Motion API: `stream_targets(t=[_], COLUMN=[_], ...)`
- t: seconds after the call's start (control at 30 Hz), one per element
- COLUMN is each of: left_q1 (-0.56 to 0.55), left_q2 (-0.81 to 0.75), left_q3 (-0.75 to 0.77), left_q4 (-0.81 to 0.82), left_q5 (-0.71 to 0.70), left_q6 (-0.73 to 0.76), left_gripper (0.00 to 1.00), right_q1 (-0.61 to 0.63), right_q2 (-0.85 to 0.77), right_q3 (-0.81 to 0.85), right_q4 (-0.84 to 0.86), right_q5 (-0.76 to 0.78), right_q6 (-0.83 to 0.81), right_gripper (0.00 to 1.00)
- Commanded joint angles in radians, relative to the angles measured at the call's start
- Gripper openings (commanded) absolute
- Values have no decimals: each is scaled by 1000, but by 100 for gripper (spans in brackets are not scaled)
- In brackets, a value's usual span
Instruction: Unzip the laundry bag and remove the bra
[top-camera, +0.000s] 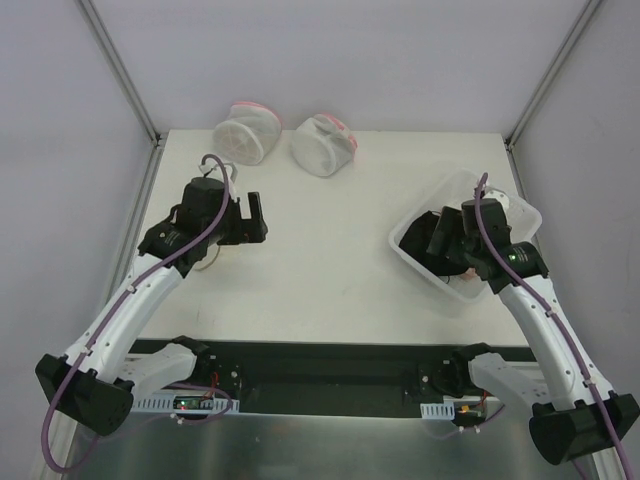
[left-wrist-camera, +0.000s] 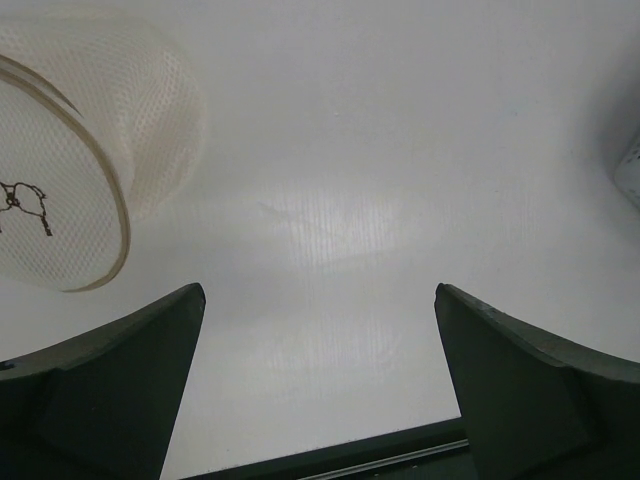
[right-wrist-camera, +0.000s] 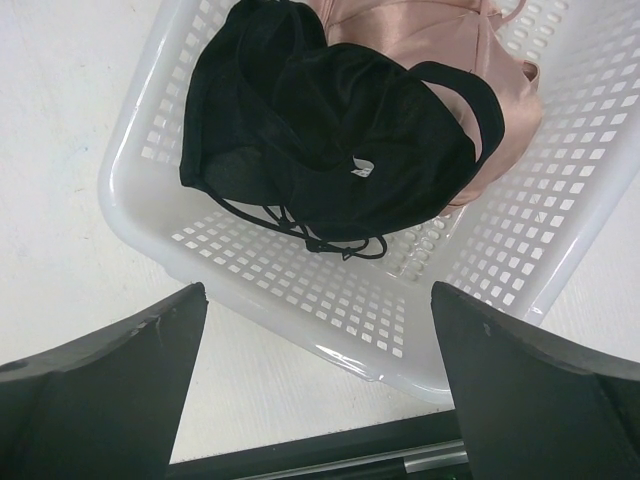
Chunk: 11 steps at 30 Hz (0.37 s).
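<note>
The laundry bag (left-wrist-camera: 60, 170), white mesh with a tan rim and a black bra symbol, lies at the upper left of the left wrist view. Its zip and contents do not show. In the top view my left arm hides almost all of it. My left gripper (left-wrist-camera: 320, 295) is open and empty over bare table to the right of the bag, and also shows in the top view (top-camera: 252, 220). My right gripper (right-wrist-camera: 318, 295) is open and empty above the near corner of a white slotted basket (right-wrist-camera: 130, 170). A black bra (right-wrist-camera: 330, 120) and a pink-beige bra (right-wrist-camera: 420, 30) lie in it.
Two white mesh pouches with pink-red trim, one (top-camera: 247, 130) beside the other (top-camera: 323, 143), lie at the table's back edge. The basket (top-camera: 425, 207) stands at the right side of the table, under my right gripper (top-camera: 442, 238). Grey walls enclose the table.
</note>
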Motion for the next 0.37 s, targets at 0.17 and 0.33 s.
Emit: stream_targets(t=[0.17, 0.33], left_q1=[-17, -17], left_q2=[52, 60], left_q3=[-24, -28], left_q4=[53, 59], left_q5=[32, 40], left_q6=[-38, -38], left_gripper=[99, 99], right_q1=[7, 7], right_q2=[23, 26], right_q3=[23, 9], right_q4=[-10, -8], right_q5=[19, 21], right_q6=[10, 7], right_gripper=[98, 98])
